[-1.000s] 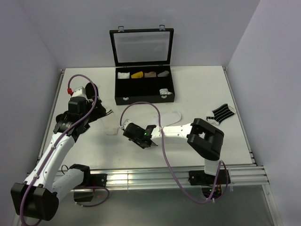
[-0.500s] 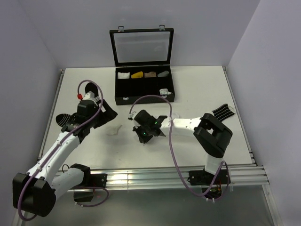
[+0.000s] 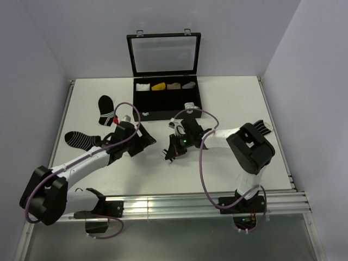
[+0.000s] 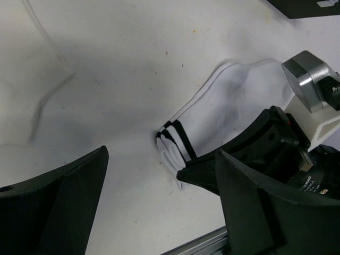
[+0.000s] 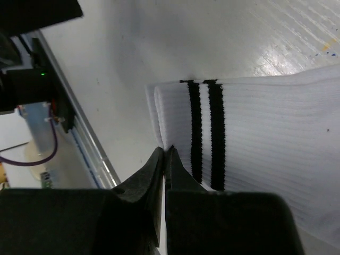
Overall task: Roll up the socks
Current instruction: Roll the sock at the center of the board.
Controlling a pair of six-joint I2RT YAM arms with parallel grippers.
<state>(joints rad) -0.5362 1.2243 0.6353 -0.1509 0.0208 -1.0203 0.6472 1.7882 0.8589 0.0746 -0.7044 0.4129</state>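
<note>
A plain white sock (image 4: 223,106) with two black cuff bands lies flat on the table, its cuff (image 5: 204,133) towards the near rail. My right gripper (image 5: 166,151) is shut, its tips pinching the cuff's edge. From above, this gripper (image 3: 172,152) covers most of that sock. My left gripper (image 4: 159,212) is open and hovers just left of the cuff with nothing between its fingers. It sits at centre-left in the top view (image 3: 144,140). A black sock with thin white lines (image 3: 259,128) lies at the right, partly behind my right arm's elbow.
An open black case (image 3: 142,111) stands at the back, with small rolled bundles in its compartments. Two black socks with white stripes (image 3: 106,109) (image 3: 81,140) lie at the left. The aluminium rail (image 3: 179,204) runs along the near edge.
My left arm has swung right from the table's left side to the middle, uncovering the black socks. My right gripper has stayed shut on the cuff.
</note>
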